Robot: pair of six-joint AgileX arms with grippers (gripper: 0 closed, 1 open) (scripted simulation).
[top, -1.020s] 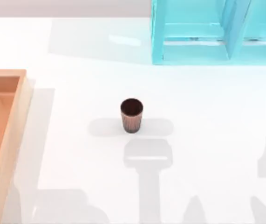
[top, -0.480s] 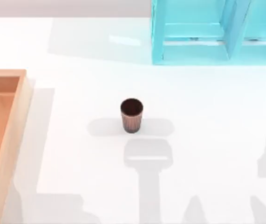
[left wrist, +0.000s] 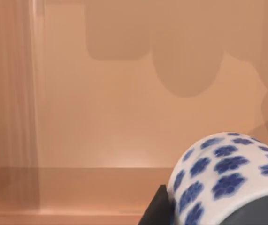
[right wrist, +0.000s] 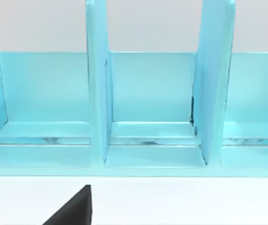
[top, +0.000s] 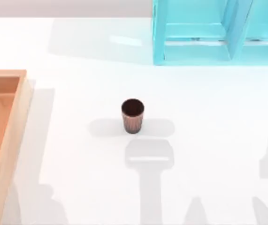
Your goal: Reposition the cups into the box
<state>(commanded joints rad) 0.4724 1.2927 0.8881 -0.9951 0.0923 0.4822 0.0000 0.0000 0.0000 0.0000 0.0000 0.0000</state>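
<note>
White cup (left wrist: 227,176): blue floral, carried at the left jaws over the box (left wrist: 124,117) floor, inside its rim; whether the jaws are clenched on it cannot be told.
Brown cup (top: 133,116): upright on the bench (top: 209,117), well right of the box.
Right jaws: parked facing the cyan shelf (right wrist: 148,103); state cannot be told.

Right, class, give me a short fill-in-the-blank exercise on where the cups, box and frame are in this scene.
1. The ribbed cup standing upright on the white table is dark ____.
2. The wooden box lies at the table's ____ edge in the top view.
3. The white cup in the left wrist view has a ____ floral pattern.
4. The frame at the table's far side is coloured ____.

Missing words: brown; left; blue; cyan
</note>
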